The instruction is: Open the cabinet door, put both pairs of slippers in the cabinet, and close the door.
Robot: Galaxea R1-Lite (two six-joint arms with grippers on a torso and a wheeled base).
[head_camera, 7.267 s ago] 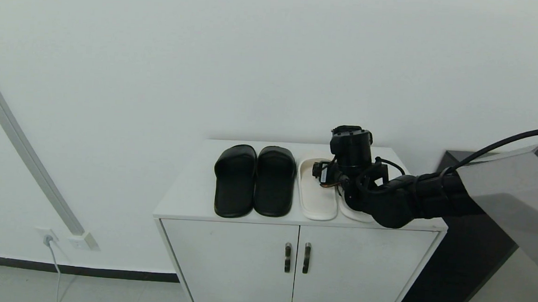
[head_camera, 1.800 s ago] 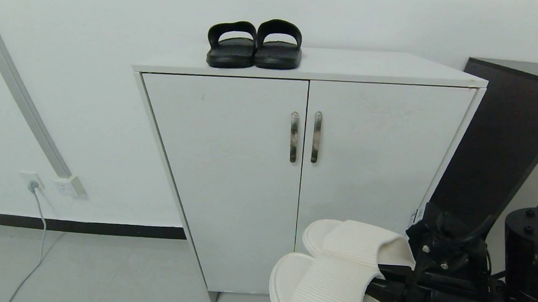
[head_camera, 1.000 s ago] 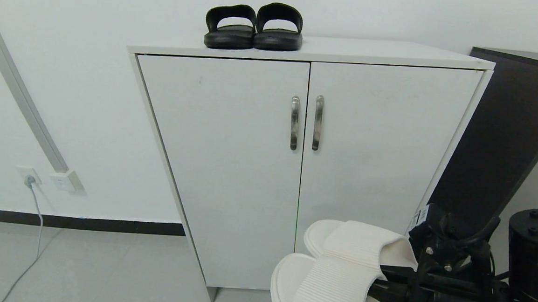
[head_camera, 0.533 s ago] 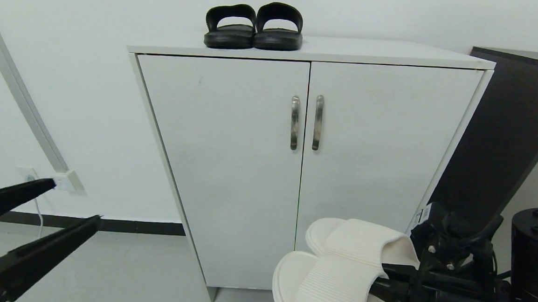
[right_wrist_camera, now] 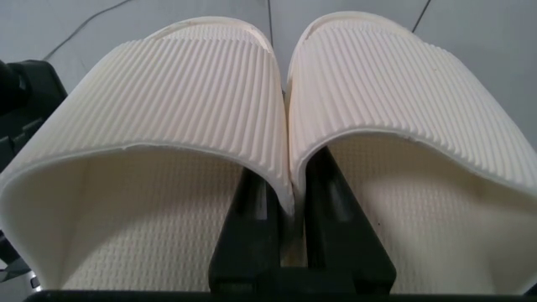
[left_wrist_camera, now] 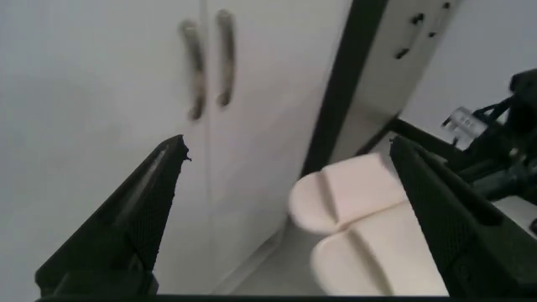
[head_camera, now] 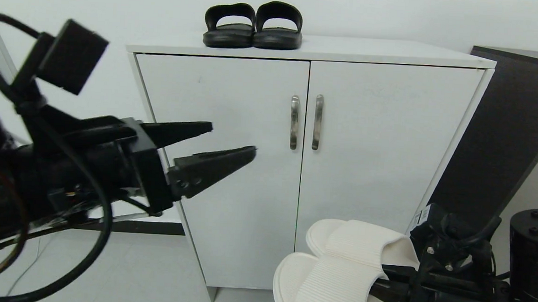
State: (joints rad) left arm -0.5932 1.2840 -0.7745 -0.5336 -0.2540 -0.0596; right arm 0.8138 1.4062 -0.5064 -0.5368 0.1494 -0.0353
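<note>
While right tool (right_wrist_camera: pixel 284 252) clamps white slippers (head_camera: pixel 336 267), left tool (head_camera: pixel 233 139), spread, has risen toward cabinet (head_camera: pixel 382 130).

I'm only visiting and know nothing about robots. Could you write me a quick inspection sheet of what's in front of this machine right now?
Surface: flat white cabinet top, bearing one pair of slippers.
Job's things: black slippers side by side on the cabinet top; white slippers held low before the right door; left door and right door both shut, handles untouched.
Clutter: nothing seen.
Grippers: left gripper open, in front of the left door, apart from the handles; right gripper shut on the white slippers, pinching their straps together.
Cables: black cable looping along the left arm.
Surroundings: white wall, pale floor, dark unit right of the cabinet.
</note>
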